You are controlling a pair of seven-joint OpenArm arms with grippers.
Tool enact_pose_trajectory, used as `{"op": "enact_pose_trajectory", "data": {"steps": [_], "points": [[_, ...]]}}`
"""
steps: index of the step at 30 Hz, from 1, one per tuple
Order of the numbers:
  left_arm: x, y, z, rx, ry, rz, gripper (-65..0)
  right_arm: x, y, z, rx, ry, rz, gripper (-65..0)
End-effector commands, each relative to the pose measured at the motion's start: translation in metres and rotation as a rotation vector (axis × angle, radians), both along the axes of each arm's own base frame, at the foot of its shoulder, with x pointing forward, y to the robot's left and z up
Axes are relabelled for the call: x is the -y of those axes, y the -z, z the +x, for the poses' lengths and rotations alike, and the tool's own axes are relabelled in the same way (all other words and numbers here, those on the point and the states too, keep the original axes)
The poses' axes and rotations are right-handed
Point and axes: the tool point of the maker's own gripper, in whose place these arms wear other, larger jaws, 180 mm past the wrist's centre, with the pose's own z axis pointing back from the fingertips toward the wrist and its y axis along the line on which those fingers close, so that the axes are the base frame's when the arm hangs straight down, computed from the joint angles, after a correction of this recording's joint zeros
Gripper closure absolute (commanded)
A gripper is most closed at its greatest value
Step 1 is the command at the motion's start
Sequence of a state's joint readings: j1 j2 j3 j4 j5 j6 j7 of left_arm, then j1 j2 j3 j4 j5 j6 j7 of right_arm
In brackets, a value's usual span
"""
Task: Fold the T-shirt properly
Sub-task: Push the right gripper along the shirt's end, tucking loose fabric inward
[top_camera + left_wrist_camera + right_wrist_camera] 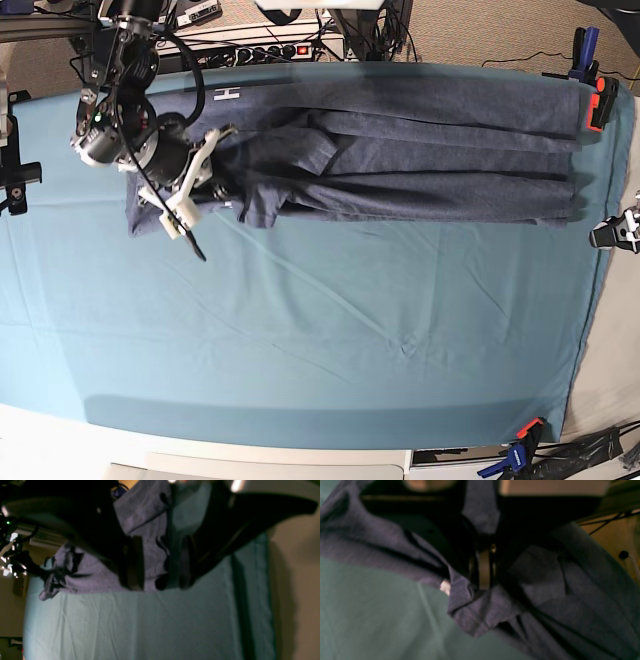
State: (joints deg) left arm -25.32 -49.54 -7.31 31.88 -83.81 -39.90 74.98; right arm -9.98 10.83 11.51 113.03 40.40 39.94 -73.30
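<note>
Base view, T-shirt (420, 160) stretched along far edge of teal cloth (330, 330), right gripper (215, 185) clamped on bunched sleeve fabric, left gripper (160, 562) jaws apart and clear of shirt.

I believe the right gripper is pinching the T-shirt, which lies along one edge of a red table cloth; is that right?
Not quite: the table cloth is teal, not red, as the base view shows. The rest holds: the right gripper pinches the T-shirt lying along one edge.
</note>
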Motion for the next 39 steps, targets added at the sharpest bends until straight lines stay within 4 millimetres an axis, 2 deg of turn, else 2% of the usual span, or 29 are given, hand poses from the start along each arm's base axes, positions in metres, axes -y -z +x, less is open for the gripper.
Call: {"op": "enact_pose_trajectory", "data": {"steps": [1,14,23,28,33,39], "points": [[-0.013,-0.021,0.011,0.059,-0.021,0.015,-25.5,-0.002,-0.012,0.004,0.043,-0.009,0.017,0.0],[-0.013,-0.021,0.011,0.060,-0.022,0.015,-25.5,-0.021,-0.012,-0.017,-0.027,-0.068,0.134,0.0],[-0.013,-0.021,0.011,0.060,-0.022,0.015,-25.5,-0.026,-0.012,-0.023,-0.053,-0.093,0.158,0.0],[-0.013,-0.021,0.011,0.060,-0.022,0.015,-25.5,-0.034,-0.019,-0.025,-0.049,-0.114,0.212,0.0],[-0.013,-0.021,0.011,0.059,-0.021,0.015,-25.5,-0.032,-0.018,-0.026,-0.053,-0.115,0.207,0.0],[-0.013,-0.021,0.011,0.060,-0.022,0.015,-25.5,-0.010,-0.007,-0.040,-0.102,-0.128,0.124,0.0]]}}
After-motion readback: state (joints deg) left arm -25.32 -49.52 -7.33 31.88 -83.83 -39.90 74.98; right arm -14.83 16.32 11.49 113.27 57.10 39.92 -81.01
